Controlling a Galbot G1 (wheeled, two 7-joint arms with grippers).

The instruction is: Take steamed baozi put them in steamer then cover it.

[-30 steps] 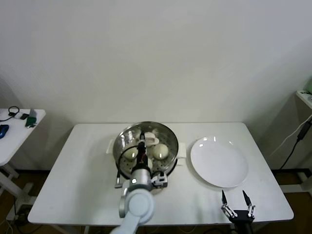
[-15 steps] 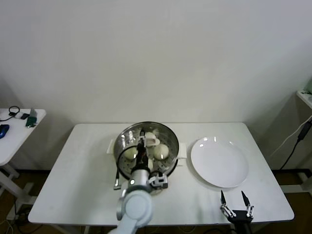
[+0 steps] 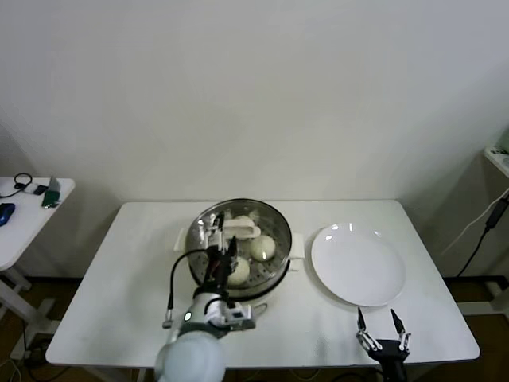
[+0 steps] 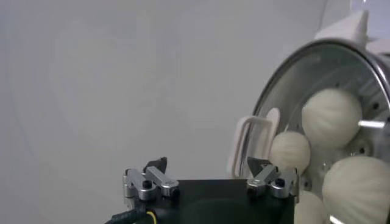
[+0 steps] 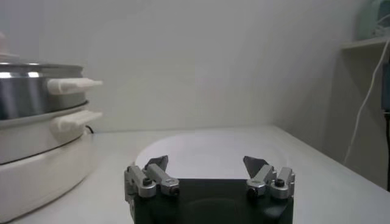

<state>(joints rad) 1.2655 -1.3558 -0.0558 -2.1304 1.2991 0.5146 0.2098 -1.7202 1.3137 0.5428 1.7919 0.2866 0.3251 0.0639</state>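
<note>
Inspector A: At lower centre-left of the head view, the left gripper (image 3: 216, 256) hovered over the near-left rim of the steamer (image 3: 238, 208), fingers released and holding nothing. The baozi (image 3: 263, 247) sat inside the basket at frame centre; the cover (image 3: 241, 229) appeared to lie on top, its cream handle showing. I judged the sound move a straight retreat, fingers kept apart, clear of that handle.

Inspector B: And against the earlier frame?

Inspector A: The left arm had drawn back and leftward off the steamer's middle. The white plate (image 3: 358, 264) on the tabletop was unmoved. The right gripper (image 3: 379, 325), lower right, stayed parked, fingers spread.
</note>
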